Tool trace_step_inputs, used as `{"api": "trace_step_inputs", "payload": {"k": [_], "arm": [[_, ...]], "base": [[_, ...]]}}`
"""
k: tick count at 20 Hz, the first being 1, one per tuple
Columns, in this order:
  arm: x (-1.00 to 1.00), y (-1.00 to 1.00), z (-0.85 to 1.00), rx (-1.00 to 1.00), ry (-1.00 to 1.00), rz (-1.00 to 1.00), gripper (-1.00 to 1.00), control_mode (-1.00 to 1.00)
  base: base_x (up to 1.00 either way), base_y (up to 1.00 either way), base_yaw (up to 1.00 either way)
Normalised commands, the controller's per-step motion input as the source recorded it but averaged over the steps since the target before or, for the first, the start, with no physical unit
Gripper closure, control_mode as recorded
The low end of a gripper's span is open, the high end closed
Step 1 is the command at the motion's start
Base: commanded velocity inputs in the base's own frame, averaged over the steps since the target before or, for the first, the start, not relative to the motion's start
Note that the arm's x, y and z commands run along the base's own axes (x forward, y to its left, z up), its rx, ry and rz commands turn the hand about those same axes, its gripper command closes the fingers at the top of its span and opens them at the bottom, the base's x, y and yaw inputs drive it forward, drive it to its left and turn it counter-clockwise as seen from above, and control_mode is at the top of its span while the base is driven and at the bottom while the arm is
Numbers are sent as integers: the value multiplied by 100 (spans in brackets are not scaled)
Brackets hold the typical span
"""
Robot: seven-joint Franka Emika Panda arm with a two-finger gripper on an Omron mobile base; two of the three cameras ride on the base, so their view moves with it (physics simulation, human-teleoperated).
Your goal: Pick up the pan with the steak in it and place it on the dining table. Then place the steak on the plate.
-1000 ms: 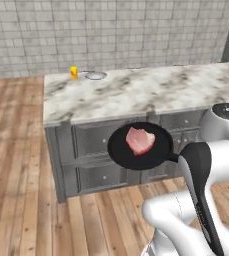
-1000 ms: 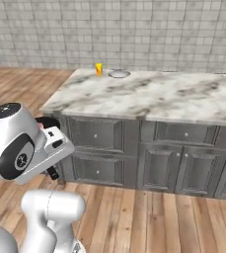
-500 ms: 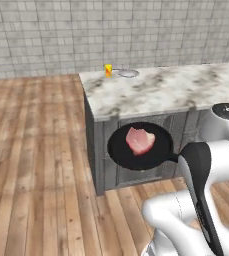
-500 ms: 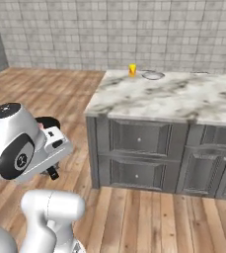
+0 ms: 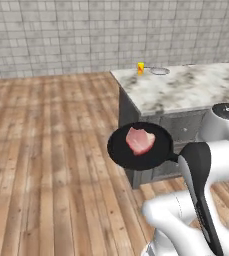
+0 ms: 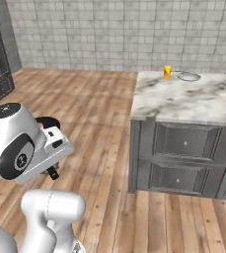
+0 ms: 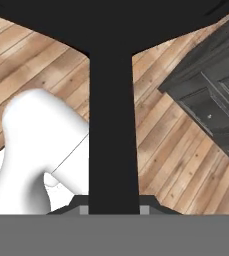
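Wooden floor (image 5: 51, 165) beneath tool-held pan (image 5: 140, 146) with steak (image 5: 140, 140)

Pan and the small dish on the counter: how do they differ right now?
The pan is matte black and carried in the air above the wood floor; the dish is pale and rests on the marble counter. The pan holds the steak; the dish looks empty. The pan looks far larger. Both are round and shallow.

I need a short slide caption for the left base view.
Gripper shut on the pan handle, steak inside, carried above wood floor beside a marble counter.
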Motion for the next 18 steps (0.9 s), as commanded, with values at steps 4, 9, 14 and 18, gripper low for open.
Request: {"api": "trace_step_inputs", "payload": {"k": [4,9,14,18], "arm": [[0,0,0,0,0,0,100,100],[0,0,0,0,0,0,100,100],[0,0,0,0,0,0,100,100],[0,0,0,0,0,0,100,100]], "base": [[2,100,0],[16,95,0],[82,43,-11],[100,34,-11]]}}
